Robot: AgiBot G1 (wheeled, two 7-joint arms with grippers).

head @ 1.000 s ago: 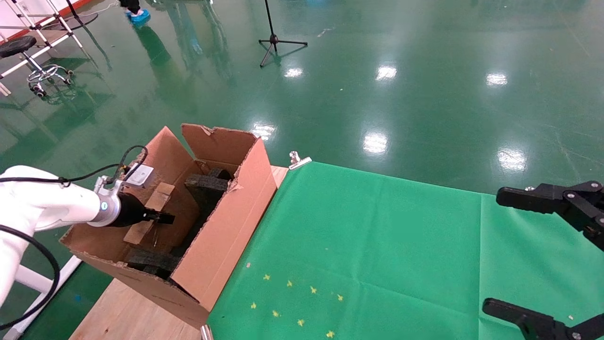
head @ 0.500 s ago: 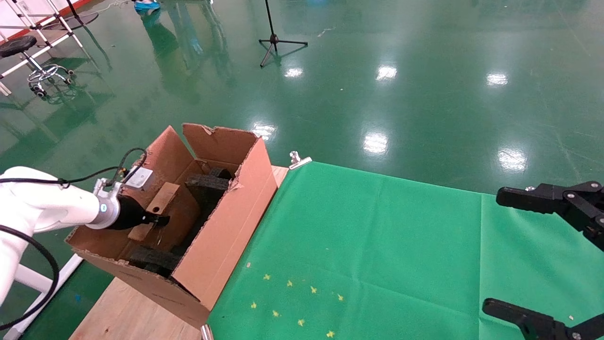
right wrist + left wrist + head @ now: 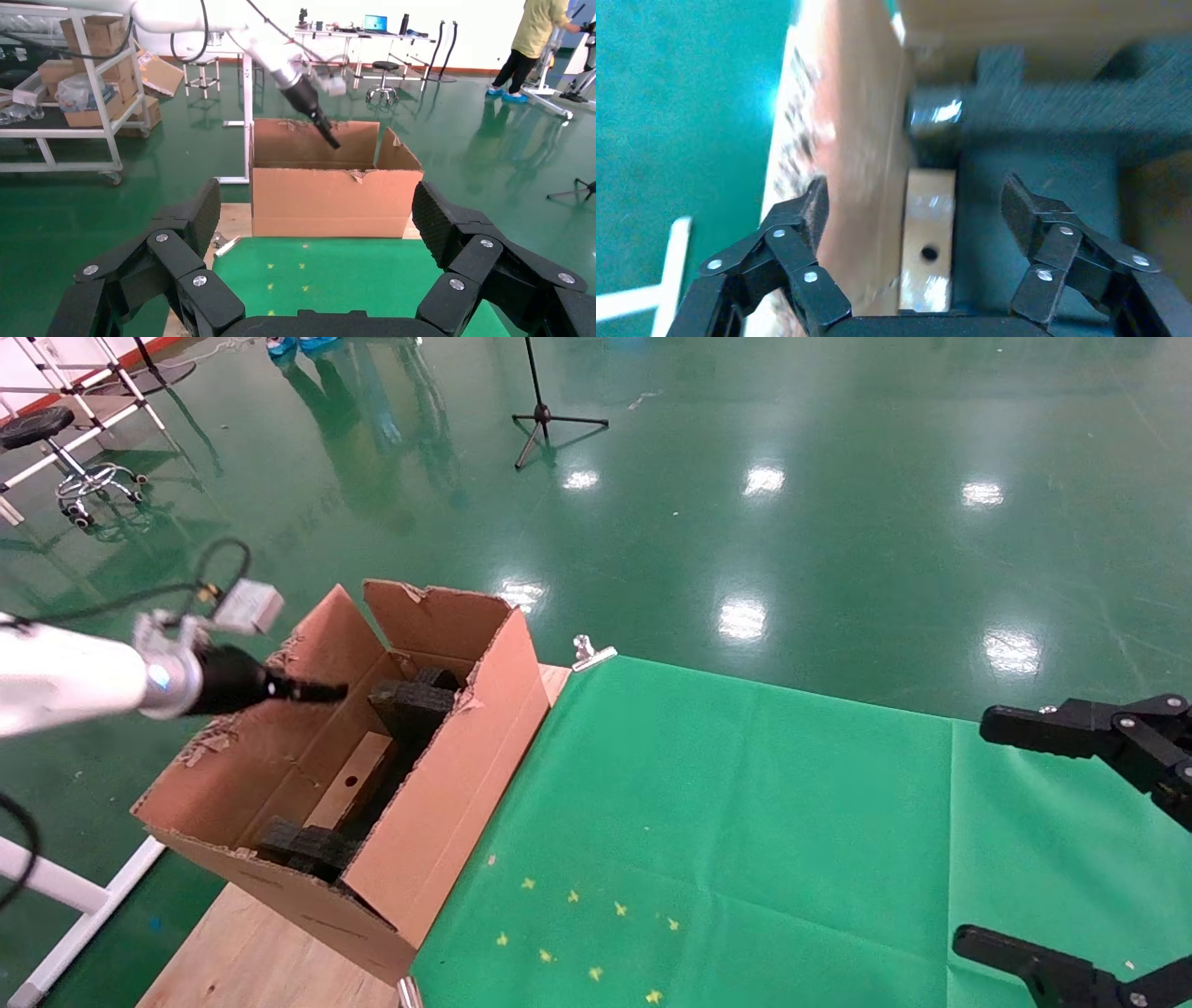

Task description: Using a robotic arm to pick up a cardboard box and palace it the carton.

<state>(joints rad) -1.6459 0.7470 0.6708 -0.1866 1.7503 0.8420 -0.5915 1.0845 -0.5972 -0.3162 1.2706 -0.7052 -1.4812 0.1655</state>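
The carton (image 3: 447, 803) stands open on the table's left end, with black foam pieces (image 3: 410, 705) inside. The small cardboard box (image 3: 352, 791) lies flat on the carton's floor between the foam, a round hole facing up. My left gripper (image 3: 321, 691) hovers above the carton's left flap, open and empty. In the left wrist view the left gripper (image 3: 912, 203) spans the cardboard box (image 3: 928, 246) far below, beside the carton wall (image 3: 856, 175). My right gripper (image 3: 973, 831) is parked open at the right edge. The right wrist view shows the right gripper (image 3: 316, 210) facing the carton (image 3: 330, 200).
A green cloth (image 3: 745, 822) covers most of the table, held by a metal clip (image 3: 591, 654). Bare wood (image 3: 251, 952) shows by the carton. On the floor beyond are a tripod stand (image 3: 545, 416) and a stool (image 3: 47, 430). A person (image 3: 534, 42) stands far off.
The left gripper has let go of the cardboard box and risen out of the carton. The box now lies flat on the carton's floor. The right arm has not moved.
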